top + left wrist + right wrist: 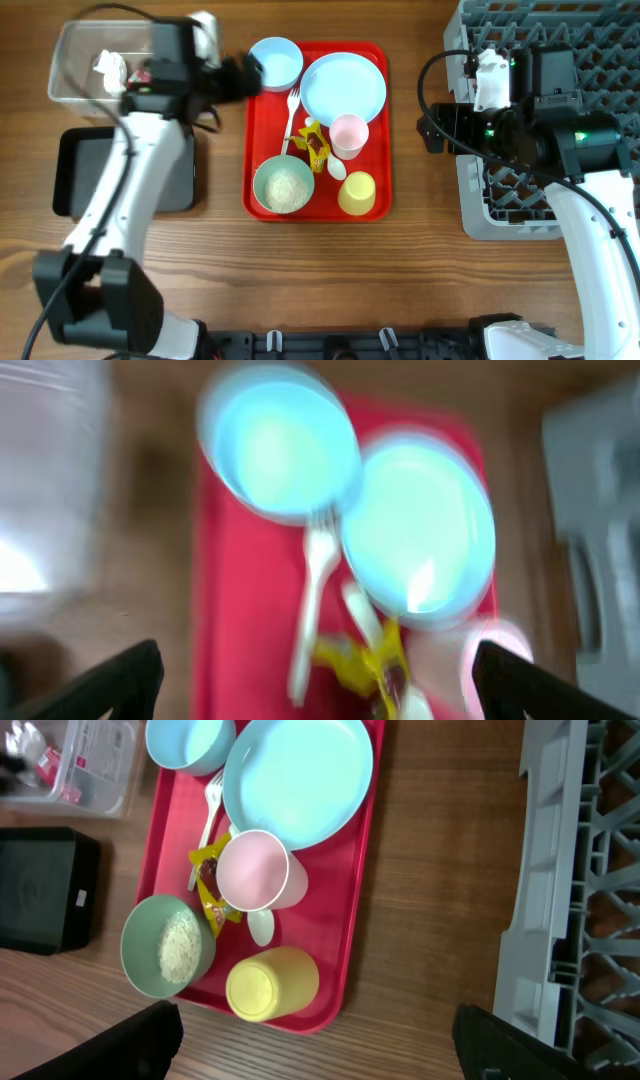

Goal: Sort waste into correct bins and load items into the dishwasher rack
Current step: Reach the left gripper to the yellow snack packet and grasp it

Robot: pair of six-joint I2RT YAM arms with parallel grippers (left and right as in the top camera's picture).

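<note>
Looks like waste sorting: crumpled white tissue point(108, 66) in clear plastic rectangular tub point(75, 45), crinkled yellow snack wrapper point(312, 145) on flat red serving tray point(262, 125) beside white plastic fork point(292, 115). Left gripper point(248, 72) wide open, empty, between tub and tray. Right gripper point(430, 125) open, empty, near grey pegged plastic rack point(500, 215). Next, likely: pinch wrapper clear of fork. Right wrist view sharp, wrapper against small pink cup point(255, 870). Left wrist view blurred.

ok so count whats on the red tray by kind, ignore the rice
bowls: 2
plate: 1
cups: 2
fork: 1
spoon: 1
wrapper: 1
total: 8
</note>
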